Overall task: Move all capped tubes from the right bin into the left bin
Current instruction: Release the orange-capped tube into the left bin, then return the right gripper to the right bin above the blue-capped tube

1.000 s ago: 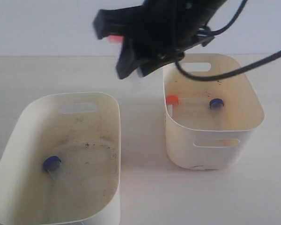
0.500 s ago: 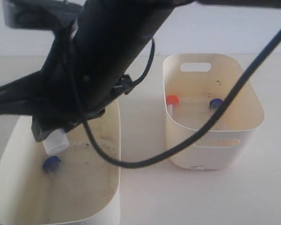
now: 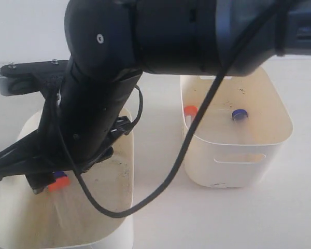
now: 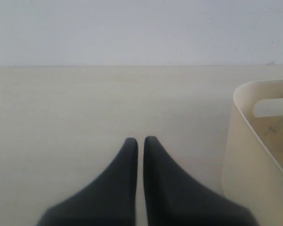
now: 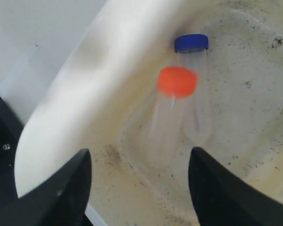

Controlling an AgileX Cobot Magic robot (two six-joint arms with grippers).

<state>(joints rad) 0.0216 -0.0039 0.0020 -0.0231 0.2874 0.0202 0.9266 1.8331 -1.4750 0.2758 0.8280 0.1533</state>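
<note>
An orange-capped tube is inside the left bin, in the lower left of the exterior view, where its cap and, faintly, its clear body peek out from under the arm. In the right wrist view its clear body is smeared by blur, so I cannot tell whether it rests on the floor or hangs just above it. Just beside it lies a blue-capped tube, its cap close to the orange one. Dark dirt specks cover the bin floor around both.

The right gripper hangs over this bin with its two black fingers spread wide. The orange-capped tube sits in the gap beyond them and touches neither. The bulky black right arm reaches from the upper right across the middle of the exterior view and hides much of the left bin. A black cable loops down from it.

The right bin, at centre right, holds a second orange-capped tube against its near-left wall and a second blue-capped tube further right, well apart from it.

The left gripper hovers over the pale table, its fingers pressed together with only a thin slit between them and nothing in it. The left bin's wall and slot handle stand off to one side of it.
</note>
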